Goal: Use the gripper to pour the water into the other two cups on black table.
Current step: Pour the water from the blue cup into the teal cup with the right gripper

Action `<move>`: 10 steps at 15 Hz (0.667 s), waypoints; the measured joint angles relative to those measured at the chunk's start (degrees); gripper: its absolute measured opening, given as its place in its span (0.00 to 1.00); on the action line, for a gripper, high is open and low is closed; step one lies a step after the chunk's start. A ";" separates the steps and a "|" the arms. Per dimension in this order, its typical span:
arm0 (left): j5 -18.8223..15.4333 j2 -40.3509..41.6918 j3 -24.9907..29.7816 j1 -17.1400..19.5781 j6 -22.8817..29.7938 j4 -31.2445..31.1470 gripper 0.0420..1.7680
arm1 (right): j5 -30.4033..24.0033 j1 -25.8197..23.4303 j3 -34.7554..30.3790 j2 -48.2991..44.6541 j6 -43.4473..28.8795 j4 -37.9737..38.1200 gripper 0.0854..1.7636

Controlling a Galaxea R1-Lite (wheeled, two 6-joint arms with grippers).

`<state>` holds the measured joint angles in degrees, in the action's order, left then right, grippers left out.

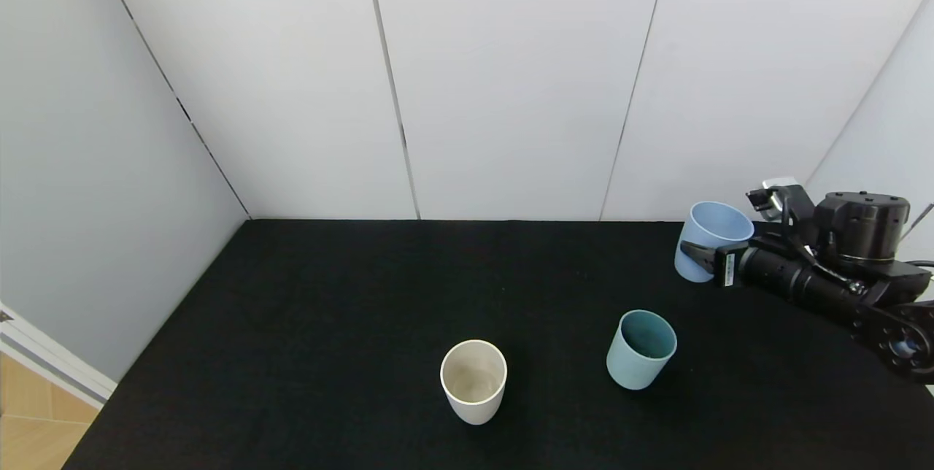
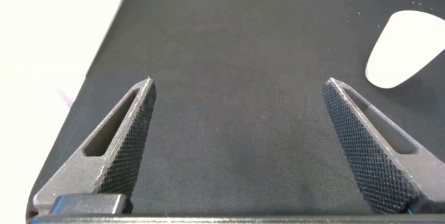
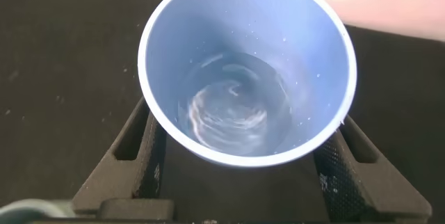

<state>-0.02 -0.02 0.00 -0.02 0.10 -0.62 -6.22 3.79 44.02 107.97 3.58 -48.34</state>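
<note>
Water (image 3: 233,109): you can see it rippling in the bottom of the blue cup (image 1: 706,240), glinting in your right wrist view.
Blue cup: it is held up above the far right of the table (image 1: 365,324), gripped around its lower body.
Right claw (image 1: 702,256): your claw is clamped on the blue cup, one finger pressed against each side of its wall.
Left claw (image 2: 240,95): your other claw hangs spread wide over bare black cloth, holding nothing; it does not show in the head view.
Mint-green cup (image 1: 641,349): it stands upright right of centre, nearer than the blue cup and well apart from it.
Cream-white cup (image 1: 473,381): it stands upright near the front, left of the mint-green one, the two apart.
</note>
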 joint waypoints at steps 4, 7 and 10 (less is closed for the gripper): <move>0.02 0.00 0.00 0.00 0.00 0.00 0.97 | 0.02 -0.10 -2.33 -7.03 3.27 3.91 0.70; 0.02 0.00 0.00 0.02 0.00 0.02 0.97 | 0.02 0.32 -4.33 -10.57 6.64 4.33 0.70; 0.02 0.00 0.00 0.02 -0.02 0.00 0.97 | 0.05 0.43 -5.30 -13.70 10.25 8.55 0.70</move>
<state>0.00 -0.02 0.00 0.00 0.07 -0.62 -6.17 4.22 38.72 94.27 13.84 -39.79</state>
